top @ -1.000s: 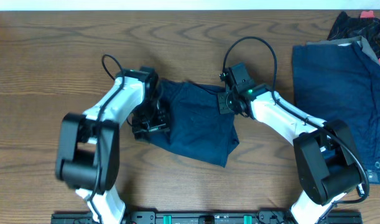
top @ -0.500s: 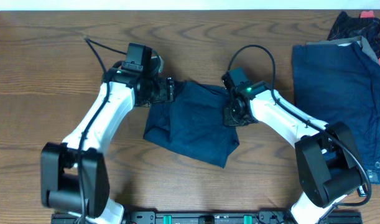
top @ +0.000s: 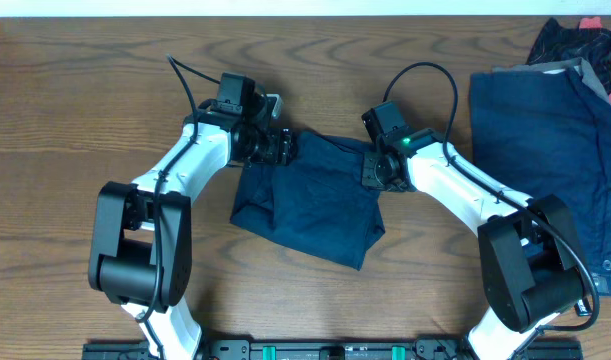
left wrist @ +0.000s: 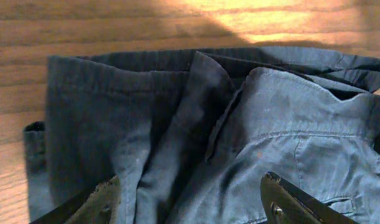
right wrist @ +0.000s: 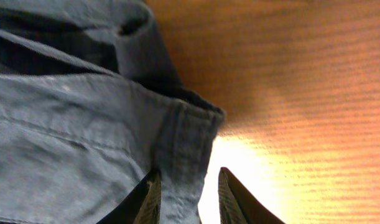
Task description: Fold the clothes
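Note:
A folded pair of dark navy shorts [top: 310, 200] lies mid-table. My left gripper [top: 286, 149] is at its far left corner; in the left wrist view [left wrist: 190, 200] the jaws are wide open just above the bunched waistband [left wrist: 239, 118], holding nothing. My right gripper [top: 374, 172] is at the far right corner; in the right wrist view [right wrist: 188, 194] the fingers stand narrowly apart, straddling the hem of the shorts [right wrist: 183, 134], with bare table beside the right finger. A second navy garment [top: 535, 140] lies flat at the right.
A heap of dark and red clothes [top: 580, 40] sits at the far right corner, beside the flat garment. The wooden table [top: 75, 110] is bare at the left and in front. Both arms' cables loop above the shorts.
My left gripper has swung from the left edge of the shorts up to their far left corner. My right gripper has stayed at the far right corner, shifting slightly.

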Controlling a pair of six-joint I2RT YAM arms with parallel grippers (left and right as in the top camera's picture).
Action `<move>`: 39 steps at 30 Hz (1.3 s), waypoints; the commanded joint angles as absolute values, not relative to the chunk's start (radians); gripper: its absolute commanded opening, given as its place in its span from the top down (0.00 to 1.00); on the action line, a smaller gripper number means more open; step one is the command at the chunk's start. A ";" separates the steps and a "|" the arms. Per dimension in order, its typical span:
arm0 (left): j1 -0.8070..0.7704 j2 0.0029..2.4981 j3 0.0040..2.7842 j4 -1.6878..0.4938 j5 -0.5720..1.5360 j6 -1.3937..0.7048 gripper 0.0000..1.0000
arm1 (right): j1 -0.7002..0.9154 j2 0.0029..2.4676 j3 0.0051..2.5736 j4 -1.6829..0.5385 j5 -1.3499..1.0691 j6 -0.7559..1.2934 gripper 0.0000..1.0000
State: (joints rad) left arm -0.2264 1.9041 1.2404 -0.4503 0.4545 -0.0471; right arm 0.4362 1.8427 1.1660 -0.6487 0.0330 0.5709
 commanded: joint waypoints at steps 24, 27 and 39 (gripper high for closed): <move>-0.293 1.906 1.242 -0.449 0.434 -0.021 0.94 | 0.422 1.865 1.177 -0.564 0.056 0.579 0.99; -0.293 1.834 1.242 -0.494 0.434 -0.021 0.94 | 0.418 1.829 1.179 -0.564 0.055 0.559 0.99; -0.293 1.562 1.242 -0.714 0.406 -0.132 0.94 | 0.420 1.622 1.179 -0.545 -0.039 0.339 0.99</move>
State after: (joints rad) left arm -0.2962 1.6146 1.2385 -0.6792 0.4366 -0.0753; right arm 0.4328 1.6516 1.1660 -0.5549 -0.0105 0.4236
